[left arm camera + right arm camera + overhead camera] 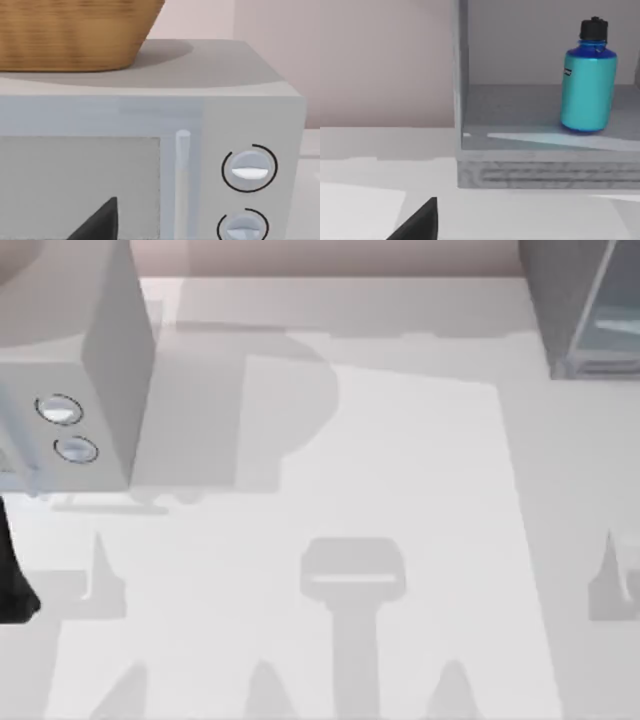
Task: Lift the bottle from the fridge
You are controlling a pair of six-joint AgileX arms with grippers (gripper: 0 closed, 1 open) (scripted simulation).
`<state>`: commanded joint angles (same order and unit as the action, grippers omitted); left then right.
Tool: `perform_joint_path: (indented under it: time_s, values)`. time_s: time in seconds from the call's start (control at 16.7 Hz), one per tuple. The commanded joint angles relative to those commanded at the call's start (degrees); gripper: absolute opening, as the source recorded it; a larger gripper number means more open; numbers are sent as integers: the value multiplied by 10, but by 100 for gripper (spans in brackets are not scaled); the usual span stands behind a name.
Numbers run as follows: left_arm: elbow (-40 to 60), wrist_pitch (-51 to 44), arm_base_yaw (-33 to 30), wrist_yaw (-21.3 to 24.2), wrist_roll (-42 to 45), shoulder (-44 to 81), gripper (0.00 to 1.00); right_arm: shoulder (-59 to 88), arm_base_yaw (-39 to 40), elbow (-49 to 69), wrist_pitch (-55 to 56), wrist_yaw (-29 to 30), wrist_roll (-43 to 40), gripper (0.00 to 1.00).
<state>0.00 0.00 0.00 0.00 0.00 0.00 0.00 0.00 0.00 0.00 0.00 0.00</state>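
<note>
On white table (400,490): fridge (580,310) far right, bottle (587,80) upright inside; claw state unclear.

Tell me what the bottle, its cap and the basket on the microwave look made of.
The bottle looks like glossy translucent blue plastic, since light glows through its body. Its cap appears matte black, probably plastic. The basket looks like woven wicker or straw, judging by its fine tan ribbed texture. As a render, these remain guesses.
</note>
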Motion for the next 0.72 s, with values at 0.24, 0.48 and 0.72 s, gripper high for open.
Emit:
perform_joint_path:
  time_s: [0.24, 0.48, 0.72]
  values:
    - [0, 0, 0, 0, 0, 0, 100, 18, -7, 3, 18, -7, 0, 100]
    - [0, 0, 0, 0, 0, 0, 100, 127, -44, 18, 127, -44, -1, 100]
    - [0, 0, 0, 0, 0, 0, 100, 328, -103, 39, 310, -98, 0, 100]
